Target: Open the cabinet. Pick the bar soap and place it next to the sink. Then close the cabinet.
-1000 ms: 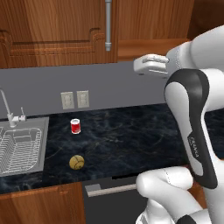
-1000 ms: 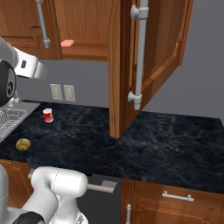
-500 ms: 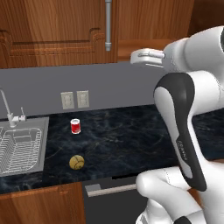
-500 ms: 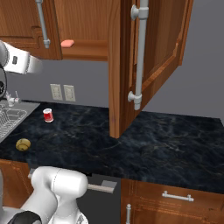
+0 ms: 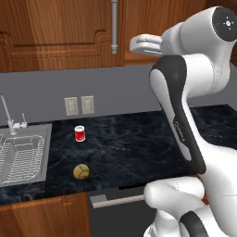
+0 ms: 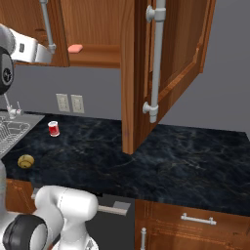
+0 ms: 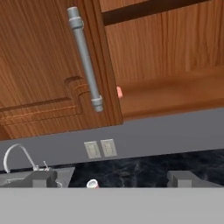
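The end effector (image 7: 113, 178) has its jaws spread wide and holds nothing, raised before the cabinet (image 6: 146, 58). On the dark marbled table (image 6: 185, 161) stand a red can (image 6: 53, 128) and a yellow-brown ball (image 6: 25, 161) beside the steel sink (image 5: 23, 157). Farther back, the right wooden door (image 6: 171, 63) hangs open and the flat pink bar soap (image 6: 75, 48) lies on the shelf (image 6: 97, 56), partly hidden behind the closed left door (image 7: 48, 65) in the hand view.

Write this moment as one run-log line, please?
right reddish-brown cabinet door: open | salmon-pink bar soap: on shelf | jaws: open, empty | steel sink: no soap beside
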Motion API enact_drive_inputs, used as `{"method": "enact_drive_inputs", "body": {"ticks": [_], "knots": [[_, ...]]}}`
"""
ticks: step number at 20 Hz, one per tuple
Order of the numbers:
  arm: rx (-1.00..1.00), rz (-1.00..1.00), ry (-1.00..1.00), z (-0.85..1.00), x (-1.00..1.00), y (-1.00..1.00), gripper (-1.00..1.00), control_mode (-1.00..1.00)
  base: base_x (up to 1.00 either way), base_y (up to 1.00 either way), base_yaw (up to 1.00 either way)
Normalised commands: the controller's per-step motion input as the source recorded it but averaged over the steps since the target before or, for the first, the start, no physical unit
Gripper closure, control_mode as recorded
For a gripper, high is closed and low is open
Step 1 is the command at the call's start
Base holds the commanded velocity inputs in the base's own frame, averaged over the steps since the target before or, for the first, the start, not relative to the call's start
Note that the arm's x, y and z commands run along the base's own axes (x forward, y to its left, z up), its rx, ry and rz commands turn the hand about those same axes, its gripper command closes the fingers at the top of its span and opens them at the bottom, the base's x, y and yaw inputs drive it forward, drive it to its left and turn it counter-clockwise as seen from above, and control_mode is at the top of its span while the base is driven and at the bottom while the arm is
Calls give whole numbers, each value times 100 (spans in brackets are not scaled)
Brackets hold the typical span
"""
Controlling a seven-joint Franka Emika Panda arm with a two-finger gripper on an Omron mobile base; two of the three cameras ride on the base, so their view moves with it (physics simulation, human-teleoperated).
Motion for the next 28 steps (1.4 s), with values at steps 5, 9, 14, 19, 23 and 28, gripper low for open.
{"method": "enact_drive_inputs", "body": {"ticks": [5, 9, 14, 19, 23, 28], "knots": [[-2, 0, 6, 6, 38, 2, -100, -100, 0, 0, 0], [0, 0, 3, -2, 9, 16, -100, -100, 0, 0, 0], [0, 0, 0, -6, 18, 22, -100, -100, 0, 0, 0], [0, 0, 0, -3, 37, 6, -100, -100, 0, 0, 0], [0, 0, -1, -30, 54, 0, -100, -100, 0, 0, 0], [0, 0, 0, -13, 40, 2, -100, -100, 0, 0, 0]]}}
